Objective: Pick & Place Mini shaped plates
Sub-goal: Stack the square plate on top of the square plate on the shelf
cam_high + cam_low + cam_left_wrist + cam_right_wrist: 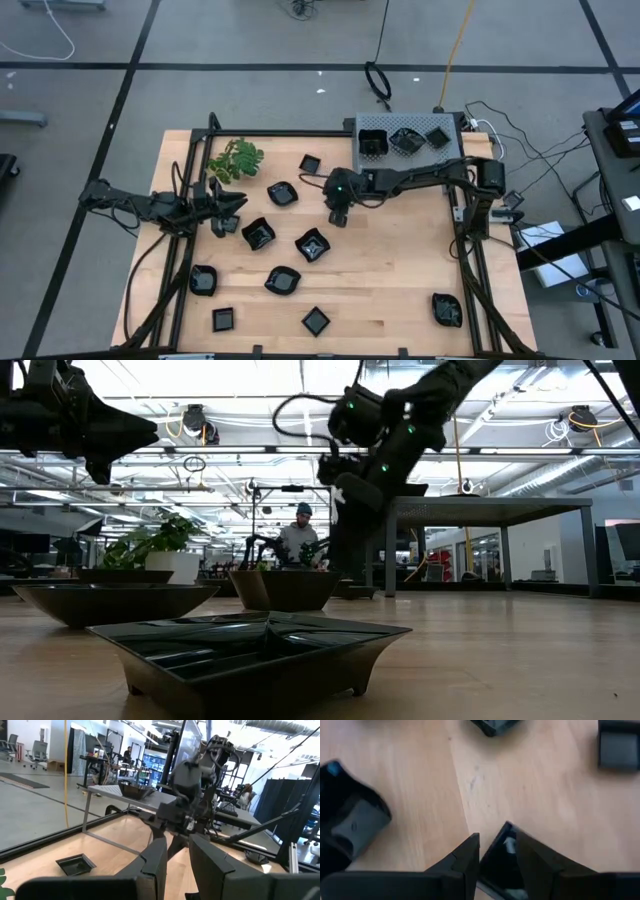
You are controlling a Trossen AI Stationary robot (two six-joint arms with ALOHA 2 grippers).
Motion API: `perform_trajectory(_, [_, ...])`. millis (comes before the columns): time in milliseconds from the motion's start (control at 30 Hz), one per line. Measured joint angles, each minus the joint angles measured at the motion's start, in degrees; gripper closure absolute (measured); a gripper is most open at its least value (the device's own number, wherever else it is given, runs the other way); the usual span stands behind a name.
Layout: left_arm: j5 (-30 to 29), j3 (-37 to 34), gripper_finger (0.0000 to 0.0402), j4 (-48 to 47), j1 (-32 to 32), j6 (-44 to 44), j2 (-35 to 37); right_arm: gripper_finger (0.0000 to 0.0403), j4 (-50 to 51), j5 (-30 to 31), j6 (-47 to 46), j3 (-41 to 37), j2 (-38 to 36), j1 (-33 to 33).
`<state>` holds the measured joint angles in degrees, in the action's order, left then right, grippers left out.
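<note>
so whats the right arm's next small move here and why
Probably lower to the black mini plate under it and close on its edge. The right gripper is part open and empty above the wood, and the grey box already holds other plates. The left gripper waits by the green sprig.

Looks like a robotics lab in an open, industrial-type hall: a wooden table point(400, 280) w/ a black metal frame sits on a grey floor marked w/ dark tape lines, cables point(380, 80) trailing across it. Low view shows exposed ceiling ducts & strip lights point(250, 420), other benches, plus a person point(300, 538) seated at a further robot station.
</note>
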<state>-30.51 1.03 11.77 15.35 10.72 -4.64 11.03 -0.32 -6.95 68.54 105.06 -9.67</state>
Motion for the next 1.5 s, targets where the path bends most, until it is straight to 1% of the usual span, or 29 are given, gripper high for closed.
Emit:
perform_trajectory(133, [0.0,0.0,0.0316,0.0,0.0,0.0,0.0,0.0284,-11.0,0.3,-11.4,-5.5,0.0,0.7])
perform_trajectory(167, [0.0,0.0,0.0316,0.0,0.0,0.0,0.0,0.0284,-13.9,0.7,-12.4,-6.9,0.0,1.1])
perform_trajectory(233, [0.0,0.0,0.0316,0.0,0.0,0.0,0.0,0.0284,-19.1,3.4,-12.8,-9.7,0.0,2.1])
perform_trajectory(333, [0.0,0.0,0.0316,0.0,0.0,0.0,0.0,0.0284,-23.8,7.6,-13.0,-12.5,0.0,3.2])
perform_trajectory(500, [0.0,0.0,0.0316,0.0,0.0,0.0,0.0,0.0284,-24.5,8.0,-12.6,-14.2,0.0,4.4])
perform_trajectory(600, [0.0,0.0,0.0316,0.0,0.0,0.0,0.0,0.0284,-24.4,8.0,-5.5,-14.3,0.0,4.6])
perform_trajectory(667, [0.0,0.0,0.0316,0.0,0.0,0.0,0.0,0.0284,-24.8,9.6,-0.9,-14.3,0.0,4.4])
perform_trajectory(767, [0.0,0.0,0.0316,0.0,0.0,0.0,0.0,0.0284,-26.0,12.6,2.9,-14.3,0.0,3.4])
perform_trajectory(1133, [0.0,0.0,0.0316,0.0,0.0,0.0,0.0,0.0284,-28.0,12.5,10.9,-14.3,0.0,-3.0])
perform_trajectory(1233, [0.0,0.0,0.0316,0.0,0.0,0.0,0.0,0.0284,-29.0,12.1,10.0,-14.3,0.0,-4.1])
perform_trajectory(1367, [0.0,0.0,0.0316,0.0,0.0,0.0,0.0,0.0284,-31.3,11.7,3.3,-14.3,0.0,-4.1])
perform_trajectory(1500, [0.0,0.0,0.0316,0.0,0.0,0.0,0.0,0.0284,-33.5,7.3,-4.3,-14.3,-0.7,-2.4])
